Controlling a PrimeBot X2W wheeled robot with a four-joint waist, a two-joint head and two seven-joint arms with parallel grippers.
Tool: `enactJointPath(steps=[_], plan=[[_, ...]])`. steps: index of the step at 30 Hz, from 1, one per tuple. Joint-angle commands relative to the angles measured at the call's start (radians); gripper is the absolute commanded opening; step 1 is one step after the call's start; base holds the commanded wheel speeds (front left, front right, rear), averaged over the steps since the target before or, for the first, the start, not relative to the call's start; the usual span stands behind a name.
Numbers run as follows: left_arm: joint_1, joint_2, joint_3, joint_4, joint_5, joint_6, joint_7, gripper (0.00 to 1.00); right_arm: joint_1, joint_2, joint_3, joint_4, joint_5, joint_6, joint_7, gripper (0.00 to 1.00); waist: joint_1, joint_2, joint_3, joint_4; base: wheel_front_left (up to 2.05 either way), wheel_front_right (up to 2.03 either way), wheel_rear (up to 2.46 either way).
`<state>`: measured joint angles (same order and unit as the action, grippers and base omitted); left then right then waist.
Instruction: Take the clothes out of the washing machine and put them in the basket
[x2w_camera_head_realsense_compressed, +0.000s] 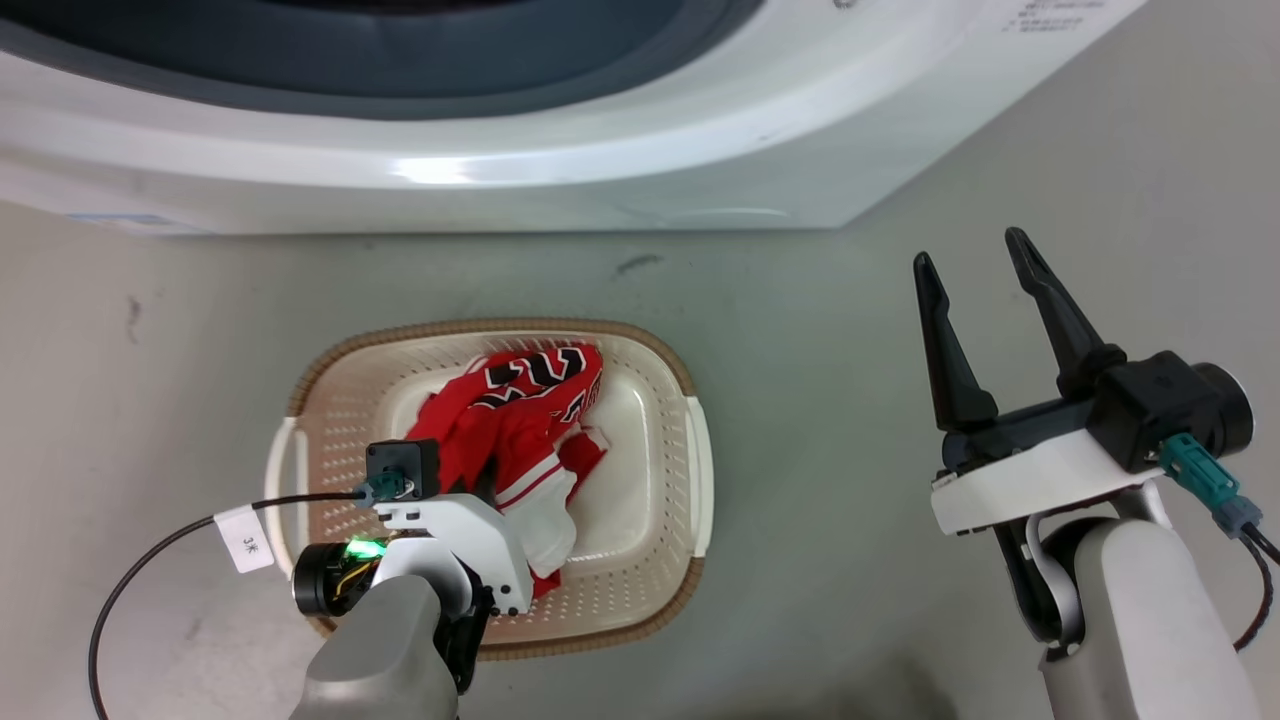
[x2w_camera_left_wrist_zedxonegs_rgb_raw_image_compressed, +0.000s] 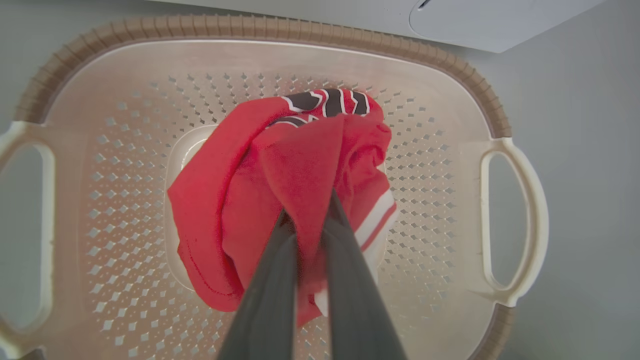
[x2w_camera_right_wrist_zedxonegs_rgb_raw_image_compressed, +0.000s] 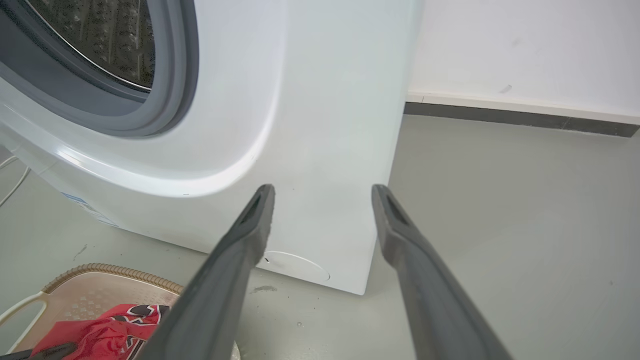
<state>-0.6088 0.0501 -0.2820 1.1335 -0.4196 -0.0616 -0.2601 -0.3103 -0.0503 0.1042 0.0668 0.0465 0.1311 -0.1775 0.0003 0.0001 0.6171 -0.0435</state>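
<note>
One bundle of red clothes (x2w_camera_head_realsense_compressed: 520, 430) sits in the basket (x2w_camera_head_realsense_compressed: 450, 328), just near of the washing machine (x2w_camera_head_realsense_compressed: 600, 180). We see our left gripper (x2w_camera_left_wrist_zedxonegs_rgb_raw_image_compressed: 311, 205) above it pinching a fold, and our right gripper (x2w_camera_head_realsense_compressed: 968, 245) spread, empty, well right.

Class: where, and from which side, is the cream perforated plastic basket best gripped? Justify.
Probably the cream perforated basket's white loop handle on the robot's right, from above: its open slot admits a finger, and the open right gripper is nearest.
</note>
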Motion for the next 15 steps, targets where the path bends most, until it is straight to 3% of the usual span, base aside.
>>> enactJointPath(steps=[1, 7, 9, 10, 15], plan=[[-0.022, 0.001, -0.002, 0.025, -0.008, 0.008, -0.006, 0.00, -0.026, 0.000, 0.003, 0.007, 0.009, -0.001, -0.009, 1.00, -0.0003, -0.0001, 0.039, -0.028, 0.00, 0.00, 0.00], [-0.047, 0.003, 0.021, 0.112, -0.037, 0.027, -0.007, 0.00, -0.049, 0.000, 0.021, 0.041, 0.024, -0.001, -0.035, 1.00, -0.0003, -0.0001, 0.073, -0.055, 0.00, 0.00, 0.00], [-0.040, 0.007, 0.025, 0.123, -0.042, 0.028, -0.007, 0.53, -0.054, 0.000, 0.022, 0.055, 0.029, -0.001, -0.041, 1.00, -0.0003, -0.0001, 0.068, -0.060, 0.00, 0.00, 0.00], [-0.033, 0.008, 0.029, 0.126, -0.046, 0.030, -0.007, 1.00, -0.055, 0.000, 0.020, 0.063, 0.031, -0.001, -0.045, 1.00, -0.0003, -0.0001, 0.061, -0.060, 0.00, 0.00, 0.00], [0.009, 0.008, 0.047, 0.102, -0.052, 0.028, -0.007, 1.00, -0.044, 0.000, 0.010, 0.101, 0.027, -0.001, -0.055, 1.00, -0.0003, -0.0001, -0.004, -0.054, 0.00, 0.00, 0.00]])
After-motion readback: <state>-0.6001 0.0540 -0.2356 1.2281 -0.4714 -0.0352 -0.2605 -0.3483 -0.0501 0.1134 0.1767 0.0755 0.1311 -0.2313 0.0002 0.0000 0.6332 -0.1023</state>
